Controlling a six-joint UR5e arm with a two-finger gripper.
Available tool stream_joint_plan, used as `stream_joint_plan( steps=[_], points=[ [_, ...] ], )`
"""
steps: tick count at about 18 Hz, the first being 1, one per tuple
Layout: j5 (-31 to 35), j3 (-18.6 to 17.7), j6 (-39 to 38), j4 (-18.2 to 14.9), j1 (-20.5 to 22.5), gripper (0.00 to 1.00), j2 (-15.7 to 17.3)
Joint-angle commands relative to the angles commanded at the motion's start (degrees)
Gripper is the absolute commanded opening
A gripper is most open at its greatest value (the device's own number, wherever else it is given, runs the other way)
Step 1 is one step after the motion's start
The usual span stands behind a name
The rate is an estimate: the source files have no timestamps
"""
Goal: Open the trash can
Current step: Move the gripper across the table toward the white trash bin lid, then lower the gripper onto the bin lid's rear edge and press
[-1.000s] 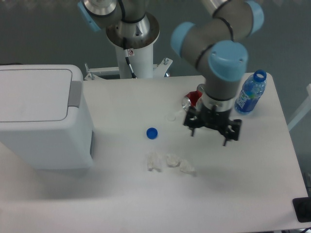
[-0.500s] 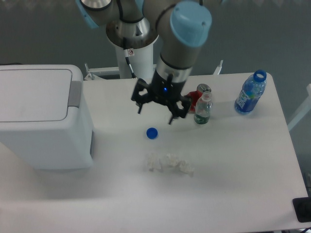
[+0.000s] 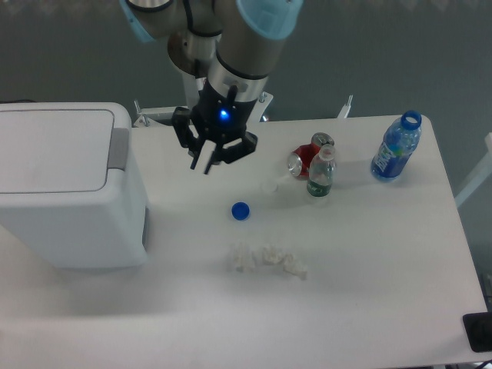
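Note:
The trash can (image 3: 69, 200) is a large white boxy bin at the left of the table. Its flat lid (image 3: 50, 150) lies down, closed. The grey push-button strip (image 3: 118, 138) runs along the lid's right edge. My gripper (image 3: 201, 166) hangs above the table to the right of the bin, a short way from the strip and touching nothing. Its two fingers point down and stand close together, holding nothing.
A blue cap (image 3: 241, 210) lies on the table below the gripper. Crumpled clear plastic (image 3: 267, 260) lies nearer the front. A red can (image 3: 306, 157) lies on its side, and a small clear bottle (image 3: 320, 174) and a blue bottle (image 3: 397, 147) stand at the right.
The gripper has swept left across the table, from over the can and bottles to just right of the trash can. Its fingers have come together. The small bottle and can are uncovered.

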Motion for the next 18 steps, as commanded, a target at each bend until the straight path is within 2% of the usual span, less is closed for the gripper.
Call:
stream_joint_plan(
  steps=[4,10,18],
  points=[
    [-2.1,-0.3,-1.3,-0.2,-0.8,0.22,1.9],
    [-2.5,-0.3,-5.9,0.0,-3.8,0.21,2.1],
    [-3.9,-0.4,-6.6,-0.3,-6.3,0.17,2.2]
  ],
)
